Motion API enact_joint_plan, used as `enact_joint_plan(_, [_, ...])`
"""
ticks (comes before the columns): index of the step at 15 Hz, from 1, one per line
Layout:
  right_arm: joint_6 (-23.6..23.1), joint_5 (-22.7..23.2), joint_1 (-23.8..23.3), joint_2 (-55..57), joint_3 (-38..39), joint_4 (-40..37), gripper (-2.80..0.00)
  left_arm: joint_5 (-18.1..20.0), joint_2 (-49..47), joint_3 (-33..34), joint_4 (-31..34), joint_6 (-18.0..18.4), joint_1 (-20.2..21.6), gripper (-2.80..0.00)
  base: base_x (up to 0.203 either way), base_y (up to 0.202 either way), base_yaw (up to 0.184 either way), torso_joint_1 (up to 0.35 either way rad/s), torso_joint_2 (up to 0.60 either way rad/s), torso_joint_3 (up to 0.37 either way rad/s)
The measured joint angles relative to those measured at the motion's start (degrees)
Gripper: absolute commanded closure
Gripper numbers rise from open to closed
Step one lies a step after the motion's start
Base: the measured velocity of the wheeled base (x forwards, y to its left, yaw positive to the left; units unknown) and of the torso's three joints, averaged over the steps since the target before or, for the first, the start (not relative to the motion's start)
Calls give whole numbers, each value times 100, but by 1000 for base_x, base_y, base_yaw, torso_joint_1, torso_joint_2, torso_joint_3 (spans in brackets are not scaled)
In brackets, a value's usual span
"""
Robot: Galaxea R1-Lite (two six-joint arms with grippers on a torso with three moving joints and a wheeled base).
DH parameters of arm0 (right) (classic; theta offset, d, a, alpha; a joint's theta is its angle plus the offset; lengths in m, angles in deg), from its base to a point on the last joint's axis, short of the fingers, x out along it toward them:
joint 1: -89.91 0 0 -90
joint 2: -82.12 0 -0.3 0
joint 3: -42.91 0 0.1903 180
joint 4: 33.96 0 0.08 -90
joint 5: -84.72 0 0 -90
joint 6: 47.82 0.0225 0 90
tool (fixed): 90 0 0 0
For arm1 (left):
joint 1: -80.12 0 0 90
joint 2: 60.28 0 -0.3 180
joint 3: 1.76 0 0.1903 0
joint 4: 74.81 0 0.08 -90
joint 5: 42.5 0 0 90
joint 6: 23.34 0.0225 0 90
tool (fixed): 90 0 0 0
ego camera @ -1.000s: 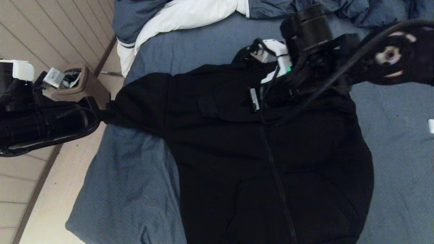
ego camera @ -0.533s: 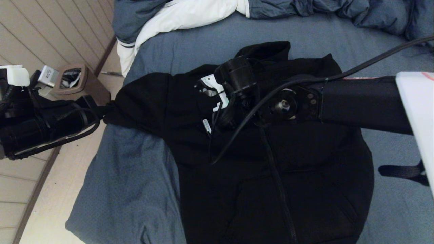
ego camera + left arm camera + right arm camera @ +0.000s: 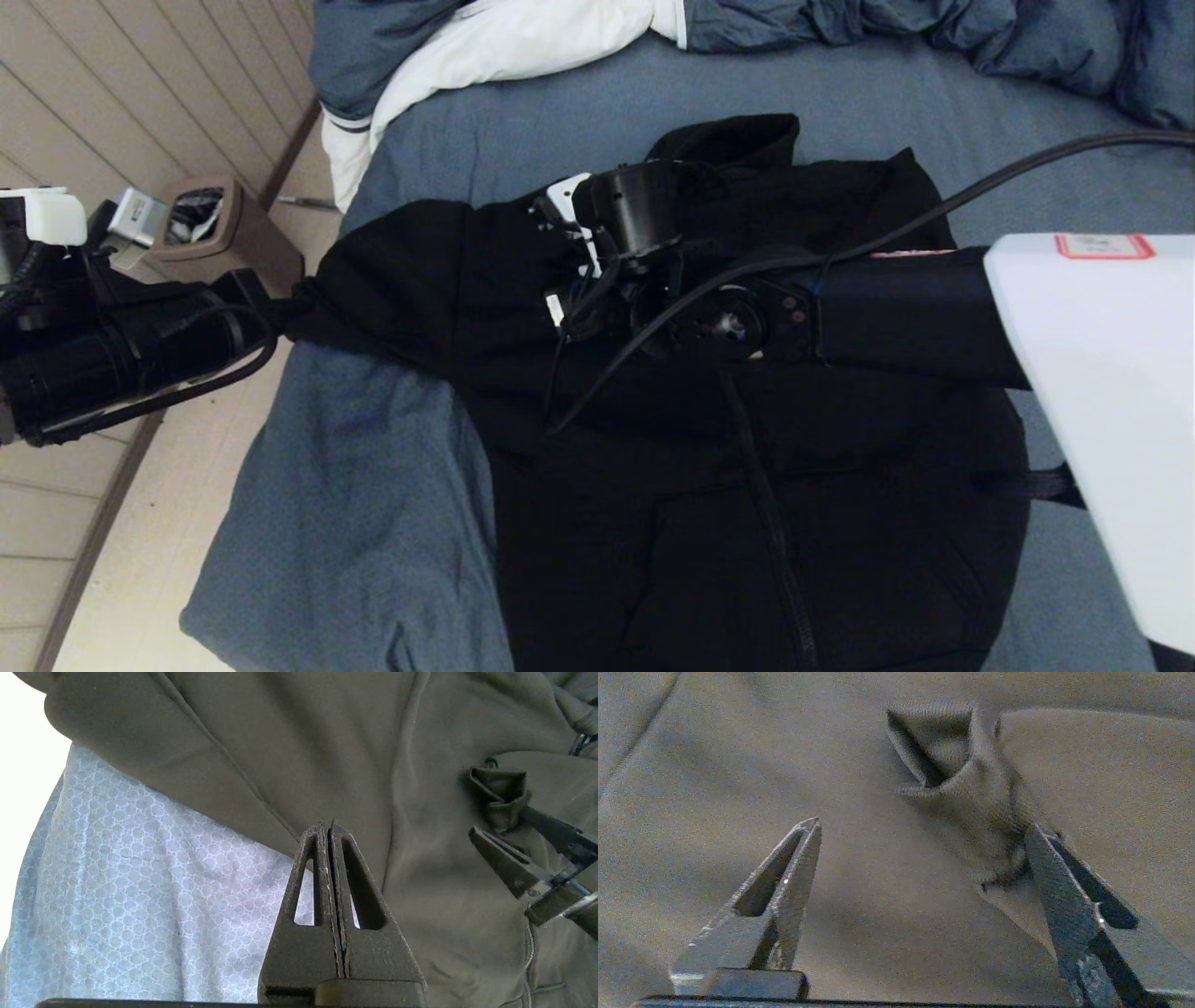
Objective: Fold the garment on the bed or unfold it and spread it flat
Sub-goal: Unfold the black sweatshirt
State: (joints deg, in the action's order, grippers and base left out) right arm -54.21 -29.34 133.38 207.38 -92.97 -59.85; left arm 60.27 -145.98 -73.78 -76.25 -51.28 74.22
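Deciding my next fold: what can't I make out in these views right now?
- Garment hem: cut off by the head view's lower edge.
- Right gripper: hidden in head view behind its own arm.
- Whether the left gripper pinches fabric: wrist view shows no cloth between its fingers; head view too dark.

Dim room, grainy wrist views, blown-out edge

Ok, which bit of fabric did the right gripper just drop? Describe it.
On the bed lies the black hoodie. On its chest, beside one fingertip of the open right gripper, sits a small cuff. It alone is ribbed and stands up as a folded loop; the cloth around it is smooth.
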Motion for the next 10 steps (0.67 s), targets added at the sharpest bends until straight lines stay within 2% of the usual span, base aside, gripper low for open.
enact_joint_plan(3, [-142, -119, 153, 54, 0, 31, -280, 4, -22, 9, 0, -2, 0, 0, 0, 0, 0, 0, 0, 0])
enact_joint_plan(10, [-406, -232, 95, 209, 38, 57, -280, -1, -99, 9, 1, 9, 1, 0, 0, 0, 0, 0, 0, 0])
